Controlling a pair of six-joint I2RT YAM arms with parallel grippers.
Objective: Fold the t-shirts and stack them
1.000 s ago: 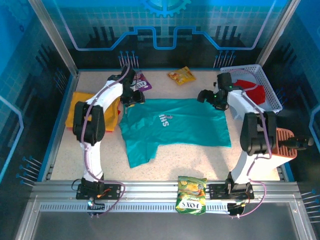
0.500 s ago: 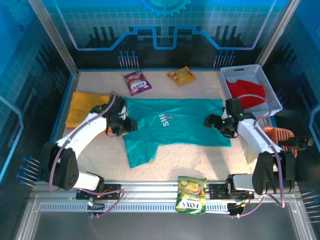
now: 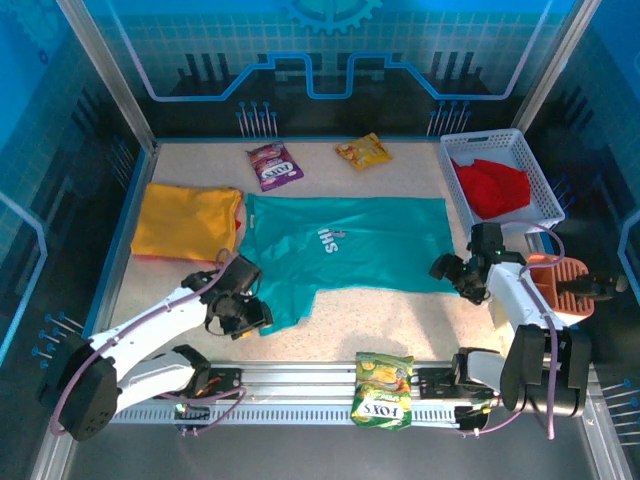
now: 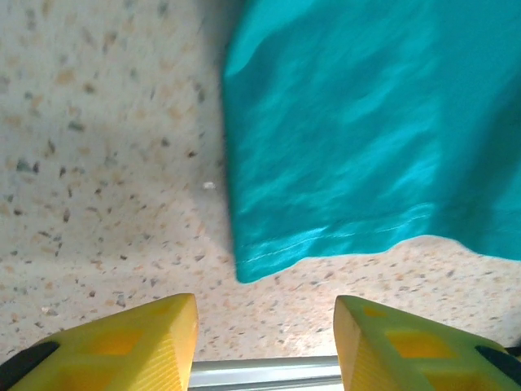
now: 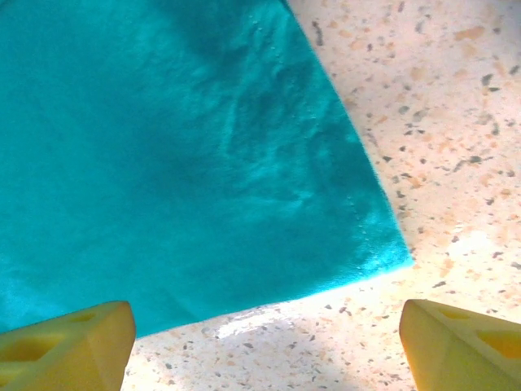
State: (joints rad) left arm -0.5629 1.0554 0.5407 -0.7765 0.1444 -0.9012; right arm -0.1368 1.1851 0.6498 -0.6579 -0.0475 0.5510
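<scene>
Ahead of our released left gripper (image 4: 262,326) and right gripper (image 5: 264,326), we are targeting corners of the soft teal t-shirt (image 3: 350,245) to pinch.

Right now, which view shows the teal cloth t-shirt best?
Top external: the whole teal cloth t-shirt is in frame, spread out, with its white chest lettering visible. The left wrist view catches one hemmed corner up close, and the right wrist view another, neither giving the garment's outline.

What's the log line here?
teal t-shirt: unfolded | left gripper: open, at near-left corner | right gripper: open, at near-right corner | yellow-orange t-shirt: folded, left | red t-shirt: in basket
</scene>
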